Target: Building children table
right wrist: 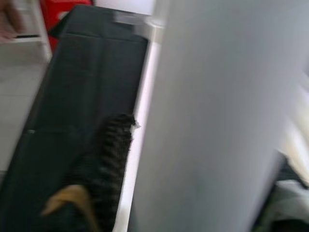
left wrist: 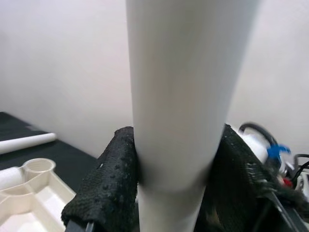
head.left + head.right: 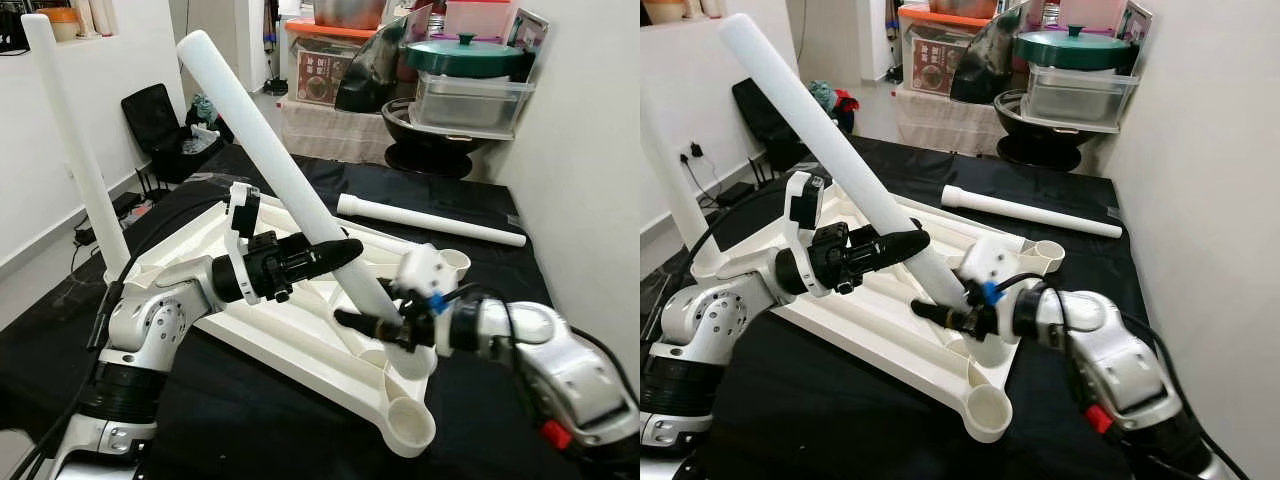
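Nearest you, the upturned white tabletop (image 3: 300,340) lies flat on the black-covered bench (image 3: 250,430), its round corner socket (image 3: 412,425) open and empty at the near corner. Your right claw (image 3: 385,327) reaches in low from the right, its fingers open around the bottom end of the white leg tube (image 3: 285,175), above the tabletop's edge by the near-corner socket. Your left claw (image 3: 335,250) comes in from the left and is clamped on the same tube a little higher up — the left wrist view shows its black pads (image 2: 108,174) pressed against both sides of the tube.

The tube's long axis is tilted: lower end down by the near-corner socket, upper end pointing up, away and to the left. The right wrist view is blurred; you can make out one dark finger (image 1: 104,159) against the pale tube and the black-covered bench beyond.

At the tabletop's left corner another leg (image 3: 75,140) stands upright. Farther back on the bench, a third leg (image 3: 430,220) lies flat, its length running left to right. Beyond the bench, a clear plastic bin (image 3: 465,100) carries a green lidded pot (image 3: 465,55); the bin's contents cannot be told.
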{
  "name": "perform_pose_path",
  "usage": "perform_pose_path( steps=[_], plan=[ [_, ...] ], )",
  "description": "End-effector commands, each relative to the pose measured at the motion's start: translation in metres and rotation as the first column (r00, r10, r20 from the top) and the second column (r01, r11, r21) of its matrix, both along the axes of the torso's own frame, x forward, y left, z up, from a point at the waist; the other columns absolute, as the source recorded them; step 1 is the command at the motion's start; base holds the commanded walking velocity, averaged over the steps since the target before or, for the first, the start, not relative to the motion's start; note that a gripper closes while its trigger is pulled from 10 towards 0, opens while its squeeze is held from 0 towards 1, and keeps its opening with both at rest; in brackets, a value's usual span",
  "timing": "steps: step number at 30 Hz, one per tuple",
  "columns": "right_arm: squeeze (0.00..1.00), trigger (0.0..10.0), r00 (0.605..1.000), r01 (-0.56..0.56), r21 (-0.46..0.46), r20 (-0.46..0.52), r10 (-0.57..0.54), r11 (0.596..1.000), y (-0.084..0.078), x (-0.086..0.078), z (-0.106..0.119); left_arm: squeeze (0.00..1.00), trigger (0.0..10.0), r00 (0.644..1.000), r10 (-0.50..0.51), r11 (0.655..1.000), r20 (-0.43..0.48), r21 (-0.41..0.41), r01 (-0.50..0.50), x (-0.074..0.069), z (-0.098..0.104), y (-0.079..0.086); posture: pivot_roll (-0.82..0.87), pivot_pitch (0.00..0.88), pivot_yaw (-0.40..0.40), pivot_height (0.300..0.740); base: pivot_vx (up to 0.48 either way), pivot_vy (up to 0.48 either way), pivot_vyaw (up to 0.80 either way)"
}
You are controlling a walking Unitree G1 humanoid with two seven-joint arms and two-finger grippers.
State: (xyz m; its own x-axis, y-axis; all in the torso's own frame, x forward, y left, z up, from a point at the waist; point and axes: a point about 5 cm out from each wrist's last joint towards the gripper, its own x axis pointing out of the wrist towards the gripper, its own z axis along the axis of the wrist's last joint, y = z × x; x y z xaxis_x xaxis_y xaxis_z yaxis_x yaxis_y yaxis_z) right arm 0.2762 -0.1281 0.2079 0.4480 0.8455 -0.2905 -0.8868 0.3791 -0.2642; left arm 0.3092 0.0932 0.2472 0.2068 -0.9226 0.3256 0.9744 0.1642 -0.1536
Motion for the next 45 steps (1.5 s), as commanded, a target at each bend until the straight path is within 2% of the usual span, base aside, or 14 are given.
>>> perform_pose_path(
  steps=[1,2,4,5,11,18,19,20,21,26,33,38,39,45],
  plan=[
    [1.00,10.0,1.000,-0.012,-0.019,-0.003,0.012,1.000,0.003,0.001,-0.001,0.00,10.0,0.998,-0.052,0.998,0.047,-0.027,0.054,-0.003,0.011,-0.008,0.01,0.000,-0.054,0.740,0.000,0.000,0.00],
    [0.25,10.0,1.000,-0.004,-0.037,0.004,0.004,0.999,0.005,0.003,-0.002,0.00,10.0,0.997,-0.052,0.998,0.048,-0.029,0.054,-0.003,0.011,-0.009,0.01,0.000,-0.055,0.740,0.000,0.000,0.00],
    [0.25,10.0,1.000,-0.004,-0.037,0.004,0.004,0.999,0.005,0.003,-0.002,0.00,10.0,0.997,-0.052,0.998,0.048,-0.029,0.054,-0.003,0.011,-0.009,0.01,0.000,-0.055,0.740,0.000,0.000,0.00],
    [0.00,10.0,1.000,-0.002,-0.038,0.004,0.002,0.999,0.006,0.004,-0.002,0.00,10.0,0.997,-0.052,0.998,0.048,-0.030,0.054,-0.003,0.011,-0.009,0.01,0.000,-0.056,0.740,0.000,0.000,0.00],
    [0.00,10.0,1.000,0.016,-0.028,-0.015,-0.017,0.999,0.013,0.011,-0.001,0.00,10.0,0.997,-0.060,0.998,0.046,-0.028,0.061,-0.004,0.010,-0.012,0.00,0.000,-0.056,0.740,0.000,0.000,0.00],
    [0.00,10.0,0.990,0.137,0.016,-0.046,-0.136,0.990,0.012,0.030,0.008,0.00,10.0,0.997,-0.055,0.998,0.046,-0.029,0.057,-0.006,0.007,-0.014,-0.01,0.000,-0.061,0.740,0.000,0.000,0.00],
    [0.00,7.1,0.986,0.157,0.028,-0.054,-0.155,0.987,0.010,0.032,0.009,0.00,10.0,0.998,-0.053,0.998,0.044,-0.032,0.055,-0.006,0.007,-0.014,-0.01,0.000,-0.061,0.740,0.000,0.000,0.00],
    [0.00,7.1,0.986,0.157,0.028,-0.054,-0.155,0.987,0.010,0.032,0.009,0.00,10.0,0.998,-0.053,0.998,0.044,-0.032,0.055,-0.006,0.007,-0.014,-0.01,0.000,-0.061,0.740,0.000,0.000,0.00],
    [0.00,0.0,0.982,0.181,0.047,-0.063,-0.178,0.982,0.009,0.034,0.010,0.00,10.0,0.998,-0.051,0.998,0.042,-0.035,0.052,-0.007,0.006,-0.014,-0.01,0.000,-0.063,0.740,0.000,0.000,0.00],
    [0.00,0.0,0.974,0.220,0.069,-0.075,-0.215,0.973,0.006,0.037,0.010,0.00,10.0,0.998,-0.047,0.998,0.039,-0.038,0.049,-0.007,0.006,-0.014,-0.01,0.000,-0.064,0.740,0.000,0.000,0.00],
    [0.00,0.0,0.939,0.337,0.138,-0.118,-0.322,0.932,0.000,0.046,0.010,0.00,10.0,0.999,-0.027,0.999,0.034,-0.043,0.029,-0.006,0.005,-0.012,-0.01,0.000,-0.063,0.740,0.000,0.000,0.00],
    [0.00,0.0,0.928,0.372,0.216,-0.125,-0.352,0.903,-0.001,0.048,0.015,0.00,10.0,0.998,0.036,0.998,0.051,-0.045,-0.034,-0.002,0.003,-0.010,-0.01,0.000,-0.060,0.740,0.000,0.000,0.00],
    [0.00,0.0,0.919,0.394,0.268,-0.118,-0.376,0.879,-0.005,0.049,0.020,1.00,10.0,0.993,0.103,0.994,0.059,-0.052,-0.100,0.004,0.001,-0.008,-0.01,0.000,-0.060,0.740,0.000,0.000,0.00],
    [0.00,0.0,0.882,0.468,0.287,-0.102,-0.459,0.836,-0.017,0.055,0.021,1.00,10.0,0.986,0.147,0.988,0.082,-0.062,-0.142,0.005,0.004,-0.002,-0.01,0.000,-0.057,0.740,0.000,0.000,0.00]
  ],
)
